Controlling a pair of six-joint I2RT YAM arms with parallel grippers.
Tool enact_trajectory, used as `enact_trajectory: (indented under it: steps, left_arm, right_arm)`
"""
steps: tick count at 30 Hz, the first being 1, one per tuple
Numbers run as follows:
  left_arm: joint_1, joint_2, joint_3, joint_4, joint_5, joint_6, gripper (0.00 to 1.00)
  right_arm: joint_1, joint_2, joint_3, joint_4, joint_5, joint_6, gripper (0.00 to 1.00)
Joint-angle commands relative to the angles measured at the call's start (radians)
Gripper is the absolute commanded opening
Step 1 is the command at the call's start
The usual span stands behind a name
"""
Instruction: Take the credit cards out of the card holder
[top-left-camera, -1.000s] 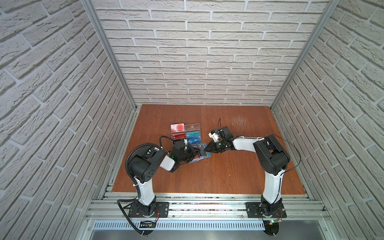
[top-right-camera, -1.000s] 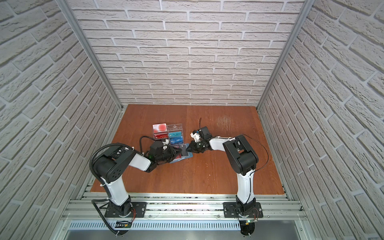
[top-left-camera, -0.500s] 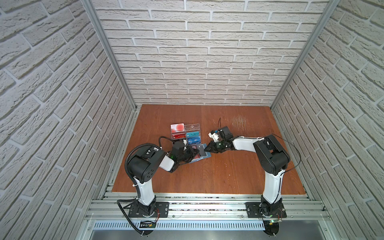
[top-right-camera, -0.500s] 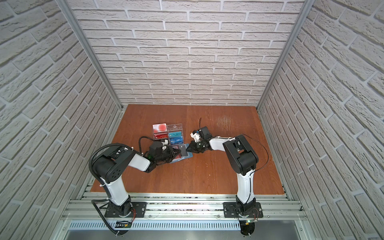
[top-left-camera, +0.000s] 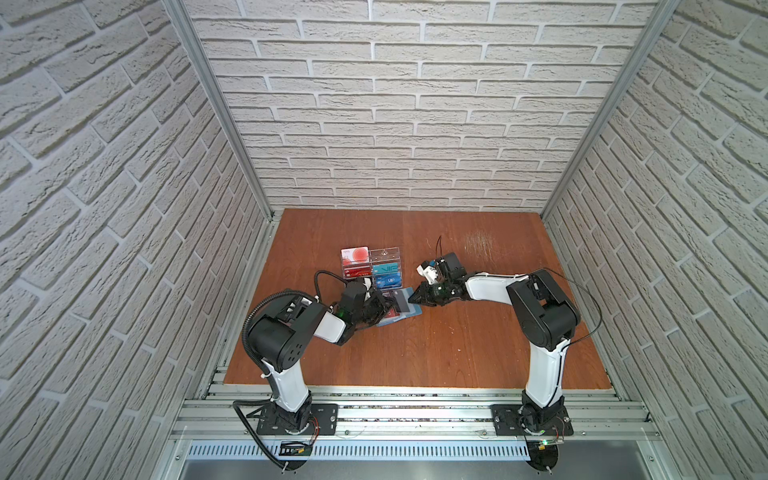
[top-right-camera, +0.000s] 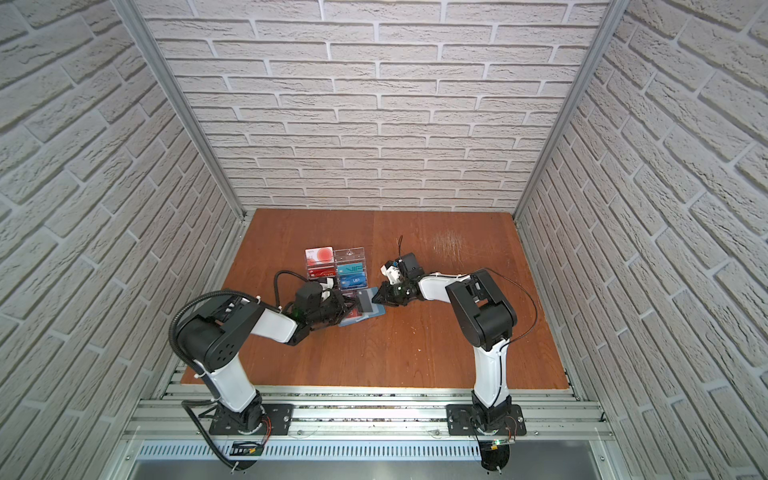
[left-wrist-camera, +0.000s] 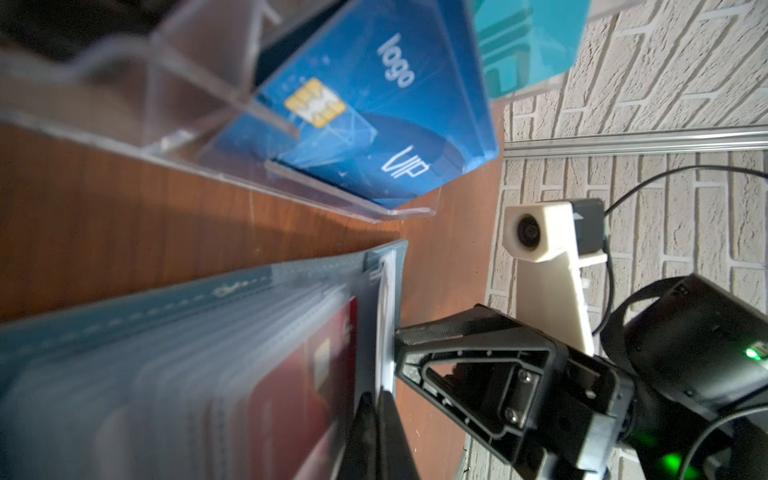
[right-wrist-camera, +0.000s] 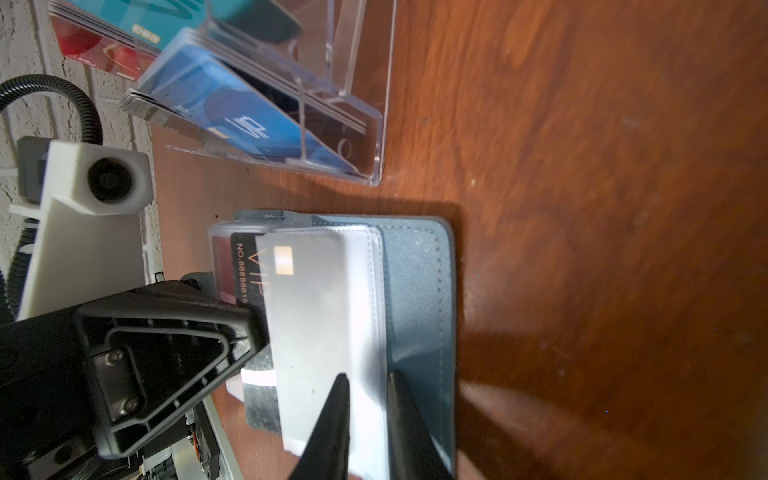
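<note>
The card holder (top-left-camera: 398, 309) lies open near the middle of the surface (top-left-camera: 457, 353), just in front of the clear rack (top-left-camera: 372, 270). The left gripper (right-wrist-camera: 253, 328) has its fingers closed on a grey card (right-wrist-camera: 316, 316) standing out of the sleeves (a red card (left-wrist-camera: 307, 374) lies beneath). The right gripper (right-wrist-camera: 368, 415) has its fingers narrow, pinching a sleeve edge of the card holder.

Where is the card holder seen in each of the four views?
Top views: card holder lies open at table centre, between both grippers.
Left wrist: card holder lower left, sleeves fanned.
Right wrist: card holder centre.
Shared landmark: clear acrylic rack beside it.
</note>
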Motion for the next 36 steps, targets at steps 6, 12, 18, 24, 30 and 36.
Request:
enact_trajectory:
  steps: [6, 12, 18, 24, 30, 36]
  left_arm:
    - [0.023, -0.043, -0.018, -0.047, 0.018, 0.062, 0.0]
    - [0.029, -0.109, 0.022, -0.223, 0.05, 0.185, 0.0]
    - [0.051, -0.184, 0.04, -0.369, 0.062, 0.299, 0.0]
    - [0.074, -0.23, 0.062, -0.468, 0.09, 0.383, 0.0]
    - [0.084, -0.283, 0.098, -0.598, 0.092, 0.475, 0.0]
    - [0.097, -0.33, 0.107, -0.654, 0.105, 0.531, 0.0]
  right_arm:
    - [0.003, -0.01, 0.005, -0.03, -0.002, -0.008, 0.19]
    - [0.002, -0.019, -0.001, -0.038, 0.023, -0.016, 0.2]
    - [0.002, -0.027, -0.004, -0.042, 0.04, -0.019, 0.19]
    - [0.002, -0.036, -0.013, -0.035, 0.048, -0.016, 0.2]
    - [0.002, -0.047, -0.019, -0.032, 0.057, -0.021, 0.21]
    - [0.002, -0.067, -0.028, -0.031, 0.076, -0.025, 0.32]
